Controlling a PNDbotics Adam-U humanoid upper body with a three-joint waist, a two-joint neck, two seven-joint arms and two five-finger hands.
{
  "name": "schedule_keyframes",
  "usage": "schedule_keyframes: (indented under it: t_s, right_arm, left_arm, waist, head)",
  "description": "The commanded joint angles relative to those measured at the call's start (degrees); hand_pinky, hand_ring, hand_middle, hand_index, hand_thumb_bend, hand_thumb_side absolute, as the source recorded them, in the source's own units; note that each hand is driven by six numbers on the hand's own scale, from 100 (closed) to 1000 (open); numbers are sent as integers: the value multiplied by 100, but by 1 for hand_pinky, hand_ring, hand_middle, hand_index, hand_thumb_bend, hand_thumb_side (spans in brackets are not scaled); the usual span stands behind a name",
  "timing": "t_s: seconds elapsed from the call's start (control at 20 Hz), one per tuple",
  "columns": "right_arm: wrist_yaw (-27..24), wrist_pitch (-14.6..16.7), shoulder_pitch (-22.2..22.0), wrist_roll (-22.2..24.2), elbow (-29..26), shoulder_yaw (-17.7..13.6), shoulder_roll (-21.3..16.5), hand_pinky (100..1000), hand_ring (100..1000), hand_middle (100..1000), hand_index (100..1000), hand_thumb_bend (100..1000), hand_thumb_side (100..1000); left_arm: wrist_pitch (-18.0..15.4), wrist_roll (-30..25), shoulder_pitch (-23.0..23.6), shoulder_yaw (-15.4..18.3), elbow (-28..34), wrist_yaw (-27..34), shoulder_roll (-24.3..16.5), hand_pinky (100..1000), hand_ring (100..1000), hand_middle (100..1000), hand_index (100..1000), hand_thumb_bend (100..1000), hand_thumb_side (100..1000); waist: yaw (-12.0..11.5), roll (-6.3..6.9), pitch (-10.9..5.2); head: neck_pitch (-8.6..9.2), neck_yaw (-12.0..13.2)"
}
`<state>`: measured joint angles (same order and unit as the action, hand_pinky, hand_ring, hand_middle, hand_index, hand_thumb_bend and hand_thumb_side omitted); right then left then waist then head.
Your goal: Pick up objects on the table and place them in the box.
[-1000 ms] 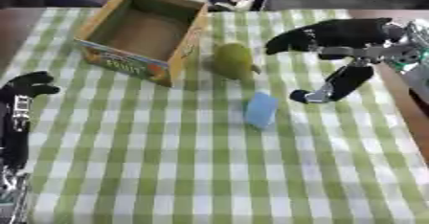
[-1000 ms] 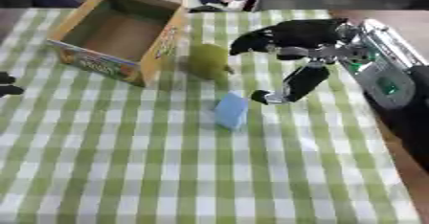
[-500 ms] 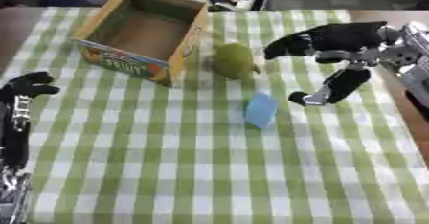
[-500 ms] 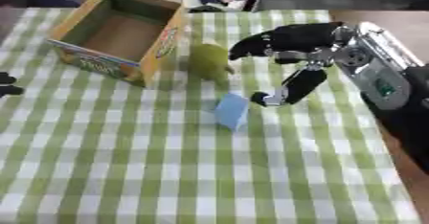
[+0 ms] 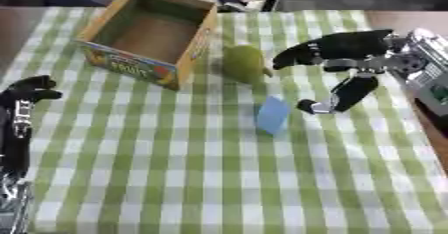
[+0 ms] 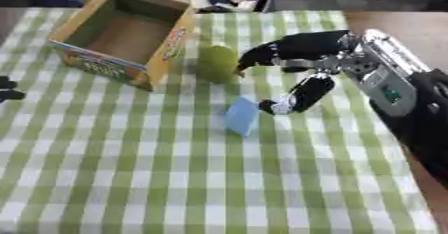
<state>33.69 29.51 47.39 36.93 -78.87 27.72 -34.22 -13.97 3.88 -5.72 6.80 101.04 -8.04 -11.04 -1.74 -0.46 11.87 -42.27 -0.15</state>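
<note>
1. While the green pear-shaped object (image 5: 242, 62) stands on the table (image 5: 192, 178) just right of the box (image 5: 149, 35), nothing lies inside the box yet.
2. A light blue block (image 5: 273, 114) lies nearer, a little to the right of the green object and apart from it.
3. The right hand (image 5: 337, 60) hangs spread above the cloth, fingers reaching toward the green object from the right, thumb pointing down beside the blue block; it grasps nothing.
4. To do this well, I judge the hand should settle on one object, close around its middle, and lift clear of the box wall before moving left.
5. The left hand (image 5: 28, 90) rests idle at the left edge, fingers curled, holding nothing.
</note>
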Motion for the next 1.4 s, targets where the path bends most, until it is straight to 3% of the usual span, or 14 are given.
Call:
schedule_keyframes:
  t_s: [0.05, 1.4]
  right_arm:
    - [61, 177, 139, 200, 66, -9, -2, 856, 952, 960, 1000, 232, 647]
    - [297, 359, -10, 257, 378, 131, 86, 855, 953, 960, 1000, 218, 614]
  left_arm:
    - [-13, -27, -33, -6, 58, -14, -132, 832, 621, 631, 742, 100, 880]
    - [-11, -13, -34, -5, 38, -24, -133, 829, 618, 627, 742, 100, 876]
  waist:
    - [-13, 9, -76]
    - [-24, -5, -66]
  head:
    - [63, -38]
    - [-2, -49]
